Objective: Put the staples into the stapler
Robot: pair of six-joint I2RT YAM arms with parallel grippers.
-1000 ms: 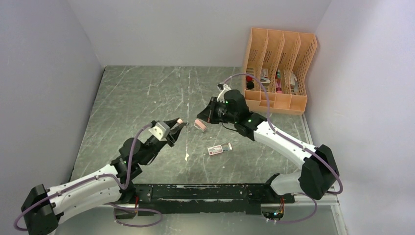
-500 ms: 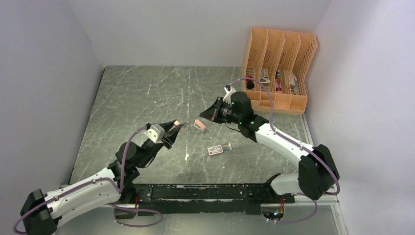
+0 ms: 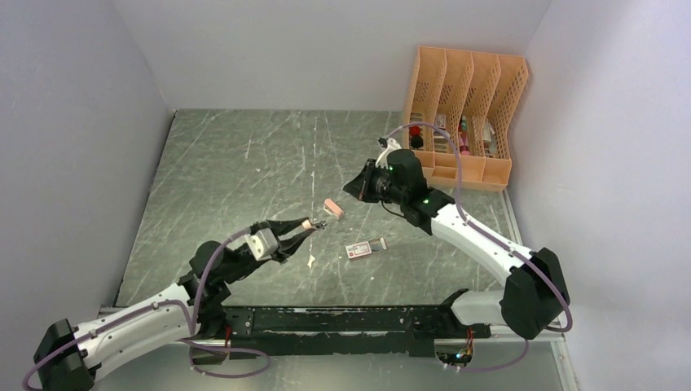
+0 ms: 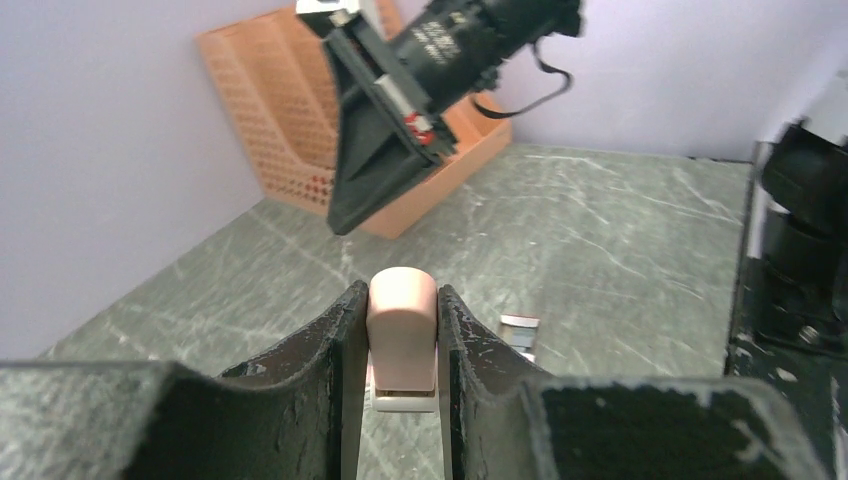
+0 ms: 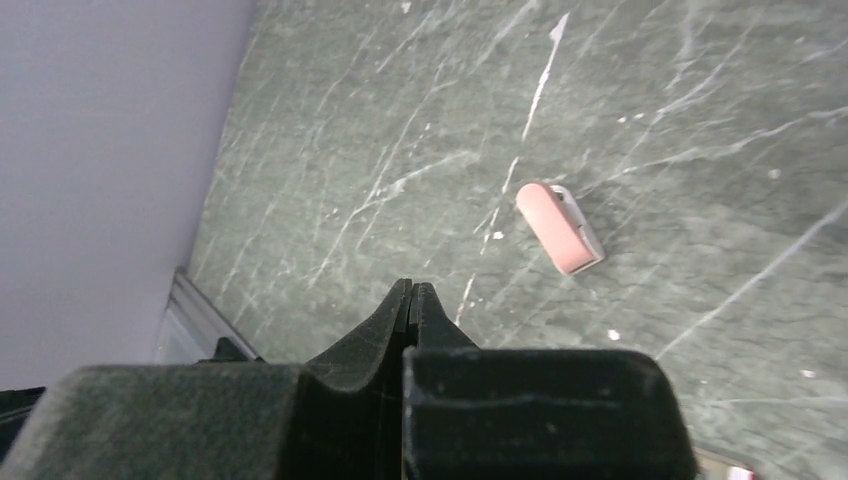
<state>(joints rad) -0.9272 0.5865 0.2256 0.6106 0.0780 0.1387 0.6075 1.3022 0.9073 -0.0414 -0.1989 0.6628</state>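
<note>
Right now the staples (image 3: 365,248) lie flat on the counter (image 3: 228,171), untouched. They are a tiny red-and-white box with what looks like a greyish tray poking out of its right end. Whether a strip sits in that tray is too small to tell.

Just left of the box, lifted off the counter, my left tool (image 3: 314,226) holds the stapler (image 4: 402,330). Its jaws stand narrow and pinch the salmon-pink body on both flanks, with a pale underside showing below.

A second pink stapler (image 5: 559,228) lies on the counter just beyond the box and a little left, apart from both tools. My right tool (image 5: 411,295) hangs raised beyond the box, closed tight on nothing. An orange file organiser (image 3: 463,118) stands well beyond the box, to the right.

I judge the stapler secured and the staples not yet fetched. Next, my right tool should open, come down on the box and pinch out a thin strip. The stapler's magazine must also be opened, and I cannot see that it is.
</note>
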